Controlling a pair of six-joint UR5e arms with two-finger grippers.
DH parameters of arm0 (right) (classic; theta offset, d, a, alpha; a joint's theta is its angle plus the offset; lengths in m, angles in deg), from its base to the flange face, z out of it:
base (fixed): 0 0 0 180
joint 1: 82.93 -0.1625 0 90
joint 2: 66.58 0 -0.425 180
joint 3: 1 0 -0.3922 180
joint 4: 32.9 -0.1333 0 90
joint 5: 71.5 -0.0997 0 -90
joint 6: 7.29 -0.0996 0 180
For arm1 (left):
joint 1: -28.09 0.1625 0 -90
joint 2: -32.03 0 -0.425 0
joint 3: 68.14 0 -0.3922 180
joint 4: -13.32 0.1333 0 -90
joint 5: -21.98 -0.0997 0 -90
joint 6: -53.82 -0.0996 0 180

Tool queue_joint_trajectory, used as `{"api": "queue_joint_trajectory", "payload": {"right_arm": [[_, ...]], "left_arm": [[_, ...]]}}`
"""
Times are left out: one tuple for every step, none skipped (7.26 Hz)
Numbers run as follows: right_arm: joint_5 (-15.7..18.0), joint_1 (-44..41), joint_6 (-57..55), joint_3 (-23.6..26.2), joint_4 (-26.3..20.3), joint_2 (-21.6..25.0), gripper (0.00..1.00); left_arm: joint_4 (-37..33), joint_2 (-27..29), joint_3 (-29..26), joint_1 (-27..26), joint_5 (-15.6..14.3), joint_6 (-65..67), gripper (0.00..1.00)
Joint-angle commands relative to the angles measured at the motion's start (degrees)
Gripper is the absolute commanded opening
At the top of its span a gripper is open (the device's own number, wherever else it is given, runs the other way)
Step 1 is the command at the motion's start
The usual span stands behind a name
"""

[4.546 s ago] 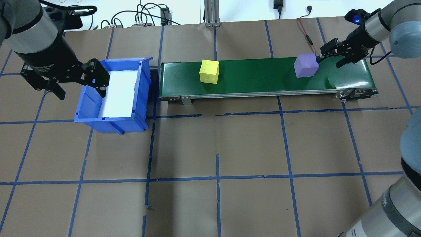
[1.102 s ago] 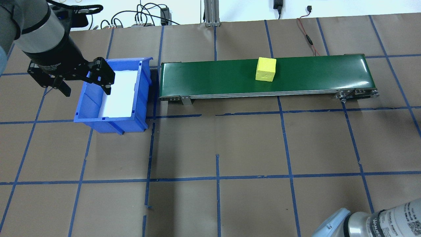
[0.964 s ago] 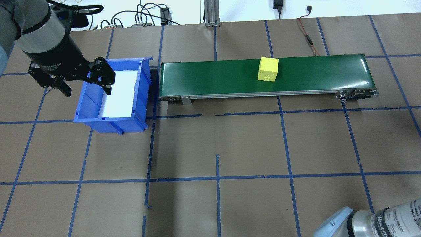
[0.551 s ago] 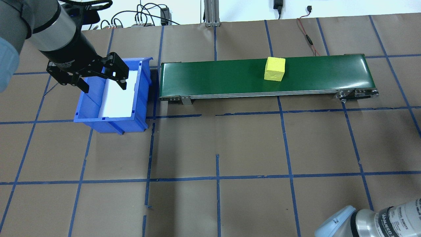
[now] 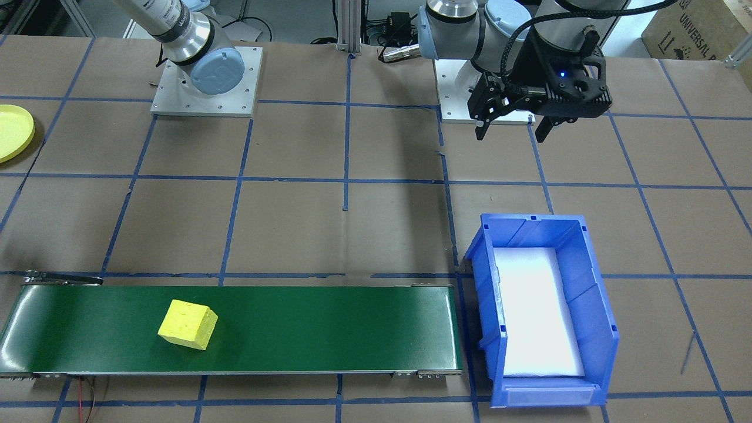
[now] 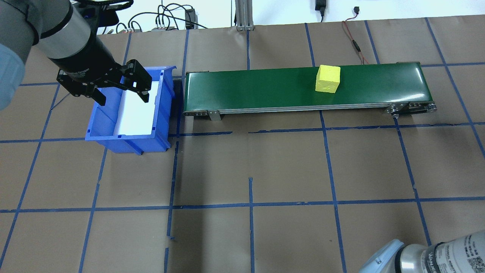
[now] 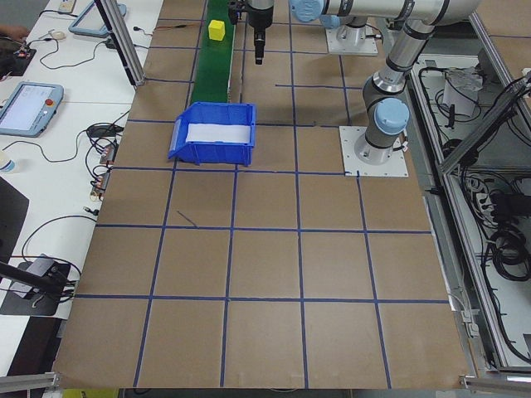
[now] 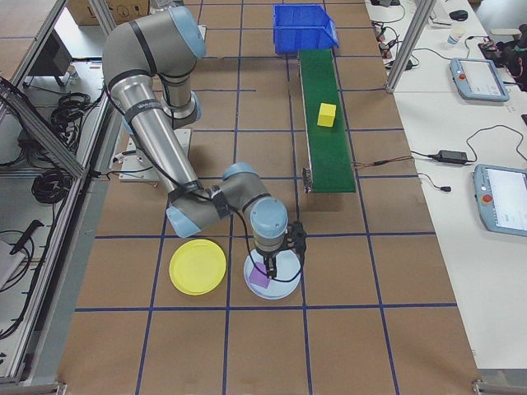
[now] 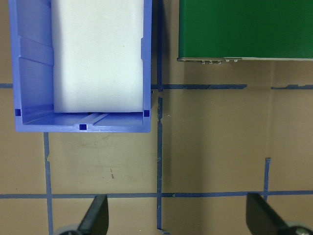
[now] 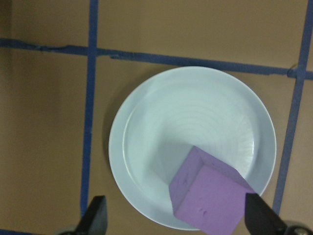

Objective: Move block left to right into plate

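A yellow block (image 6: 328, 79) rides on the green conveyor belt (image 6: 265, 87), right of its middle; the front view has this block (image 5: 188, 324) too. The yellow plate (image 8: 198, 266) lies bare on the table near the right arm's base, and its edge (image 5: 12, 132) shows in the front view. Beside it a purple block (image 10: 210, 198) lies in a pale plate (image 10: 186, 112). My right gripper (image 10: 176, 213) hangs open above that block, fingers wide apart. My left gripper (image 6: 123, 99) is open and holds nothing, high over the blue bin (image 6: 102, 125).
The blue bin (image 5: 593, 294), lined white and holding no blocks, stands at the belt's left end. Cables and a post lie behind the belt at the table's far edge. Blue tape lines grid the brown table. The right arm's elbow (image 6: 424, 258) shows at the overhead view's bottom right.
The purple block and right gripper left the belt's right end. The yellow block rode the belt rightward. My left gripper shifted right over the bin, still open.
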Motion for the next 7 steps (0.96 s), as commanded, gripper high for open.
{"api": "queue_joint_trajectory", "payload": {"right_arm": [[-4.0,-10.9,-11.6,0.0,-2.7,3.1,0.99],[-8.0,-15.8,-21.3,0.1,-2.8,2.7,1.00],[-9.0,-20.1,-27.8,0.0,-2.7,1.4,1.00],[-13.8,-22.1,-35.8,0.1,-2.6,0.1,1.00],[-17.5,-23.6,-41.8,0.1,-2.2,-1.4,1.00],[-19.8,-25.7,-44.3,0.0,-1.7,-1.9,1.00],[-21.0,-26.4,-47.6,0.1,-1.7,-2.7,1.00]], "left_arm": [[0.0,-0.2,0.0,0.0,0.0,0.0,1.00],[-0.1,-0.2,0.0,0.0,0.0,0.0,1.00],[-0.1,-0.2,0.0,0.0,0.0,0.0,1.00],[-0.2,-0.3,0.0,0.0,0.0,0.0,1.00],[-0.1,-0.3,0.0,0.0,0.0,0.0,1.00],[-0.2,-0.6,0.1,0.0,0.0,-0.1,1.00],[-0.2,-0.6,0.1,0.1,0.0,-0.1,1.00]]}}
